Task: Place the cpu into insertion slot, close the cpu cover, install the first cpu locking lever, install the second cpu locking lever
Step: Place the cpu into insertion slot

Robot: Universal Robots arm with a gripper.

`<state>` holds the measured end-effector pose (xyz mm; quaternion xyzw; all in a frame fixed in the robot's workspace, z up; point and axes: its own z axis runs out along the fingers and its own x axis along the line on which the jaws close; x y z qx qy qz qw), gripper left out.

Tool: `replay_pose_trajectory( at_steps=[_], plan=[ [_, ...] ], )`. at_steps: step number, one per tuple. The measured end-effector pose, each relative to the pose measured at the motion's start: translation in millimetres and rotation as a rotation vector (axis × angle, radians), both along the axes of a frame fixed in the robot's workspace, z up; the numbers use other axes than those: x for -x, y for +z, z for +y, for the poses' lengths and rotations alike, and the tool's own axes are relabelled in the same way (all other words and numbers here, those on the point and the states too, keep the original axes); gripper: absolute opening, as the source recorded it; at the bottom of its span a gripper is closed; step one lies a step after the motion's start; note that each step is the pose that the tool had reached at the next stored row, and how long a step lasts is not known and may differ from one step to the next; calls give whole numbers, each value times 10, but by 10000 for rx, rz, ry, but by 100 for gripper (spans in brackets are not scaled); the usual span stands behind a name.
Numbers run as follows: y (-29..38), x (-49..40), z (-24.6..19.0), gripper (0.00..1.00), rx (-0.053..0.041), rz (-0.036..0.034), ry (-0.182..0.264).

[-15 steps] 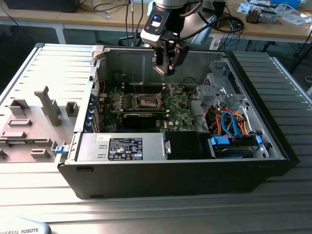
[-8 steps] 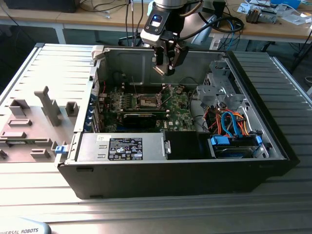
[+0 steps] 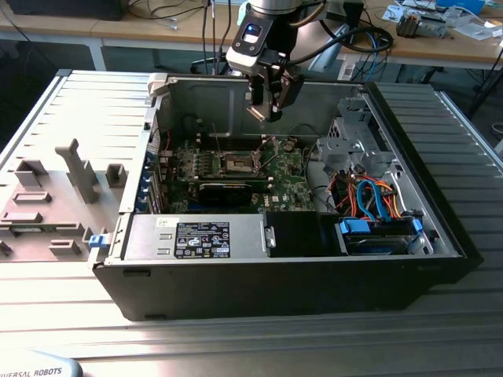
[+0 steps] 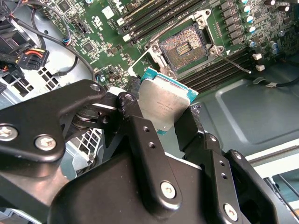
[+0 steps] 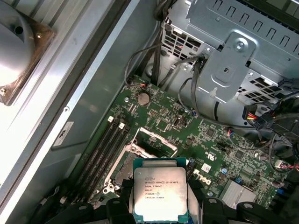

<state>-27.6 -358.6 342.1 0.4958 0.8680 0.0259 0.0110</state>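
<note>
Gripper (image 4: 163,113) is clamped on the cpu (image 4: 164,103) right now; you've got it pinched by two opposite edges between the black metal fingers (image 4: 134,109). It's a flat square chip with a brushed silver-grey lid and a thin teal rim, and the printed top shows in the first wrist view (image 5: 160,193). It hangs in the air over the green motherboard (image 3: 287,179), apart from the insertion slot (image 4: 184,45). The slot sits bare, with a dark pin field in the middle and a shiny metal rim around it. The cpu cover (image 5: 156,140), a thin silvery frame with a big window, looks tilted up at the socket's edge. A thin wire lever (image 4: 236,63) sticks out beside it.

Around the socket you've got long narrow memory slots (image 4: 152,16) on both sides and a coin cell (image 5: 143,98). A long black card (image 3: 228,188) lies just beside the socket in the exterior view. A perforated grey drive cage (image 5: 233,60) and a bundle of blue and orange cables (image 3: 377,200) crowd the exterior view's right side of the case (image 3: 275,290). The labelled power supply box (image 3: 141,236) sits along the near wall.

The black tower lies open on a ribbed aluminium table (image 3: 236,338). A grey tray of plastic fixtures (image 3: 47,196) is to the exterior view's left, and cluttered wooden benches (image 3: 141,30) stand behind.
</note>
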Motion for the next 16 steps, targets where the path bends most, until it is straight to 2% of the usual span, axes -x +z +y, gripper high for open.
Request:
replay_pose_trajectory(
  at_steps=[16],
  plan=[
    [0, 0, 0, 54, 6, 0, -121]
  ],
)
